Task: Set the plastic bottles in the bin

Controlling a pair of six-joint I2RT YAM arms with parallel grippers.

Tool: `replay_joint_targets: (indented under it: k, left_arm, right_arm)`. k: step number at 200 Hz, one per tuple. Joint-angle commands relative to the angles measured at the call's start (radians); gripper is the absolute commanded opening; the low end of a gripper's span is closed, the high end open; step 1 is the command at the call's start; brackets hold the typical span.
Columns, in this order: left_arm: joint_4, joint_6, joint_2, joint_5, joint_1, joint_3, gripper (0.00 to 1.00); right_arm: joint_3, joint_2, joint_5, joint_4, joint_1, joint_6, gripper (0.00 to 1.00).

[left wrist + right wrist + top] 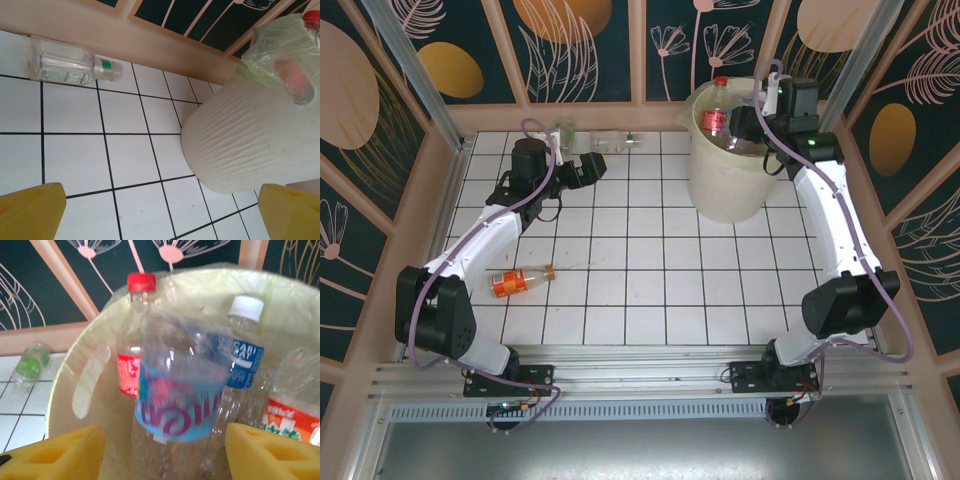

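Your right-wrist view: four plastic bottles [242, 350] inside bin [200, 275], one blurred between jaws of parted right pincer [165, 447]. Top view adds three loose bottles [520, 282] on table [640, 300]. Empty left pincer [160, 212] wide open.

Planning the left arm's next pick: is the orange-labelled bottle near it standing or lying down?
Lying down. The orange-labelled bottle lies on its side on the white tiles, outside the bin.

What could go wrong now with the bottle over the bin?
The blue-labelled bottle, blurred between the right jaws, hangs over bottles standing upright in the bin; it may bounce off them or lodge on top. The red-capped bottle pokes above the rim, so the orange-labelled bottle lying outside may not fit.
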State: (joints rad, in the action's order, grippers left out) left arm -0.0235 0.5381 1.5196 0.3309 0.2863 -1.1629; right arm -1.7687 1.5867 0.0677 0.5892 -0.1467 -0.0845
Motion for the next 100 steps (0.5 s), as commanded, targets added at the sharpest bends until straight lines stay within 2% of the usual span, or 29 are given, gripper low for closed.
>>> replay_joint_targets:
  k: [1, 50, 82, 100]
  left_arm:
    - [0.005, -0.017, -0.019, -0.001, -0.006, 0.009, 0.99]
    - [0.0, -0.016, -0.021, -0.006, -0.006, 0.02, 0.99]
    - [0.007, -0.013, -0.022, -0.006, -0.006, 0.019, 0.99]
    - [0.009, -0.015, -0.028, -0.015, -0.006, 0.02, 0.99]
  right_arm:
    - [-0.101, 0.044, 0.044, 0.003, 0.022, -0.004, 0.66]
    - [-0.212, 0.177, 0.049, -0.044, 0.04, -0.012, 0.64]
    - [-0.242, 0.27, 0.054, -0.066, 0.043, -0.017, 0.55]
    - [-0.204, 0.29, 0.057, -0.078, 0.042, -0.017, 0.51]
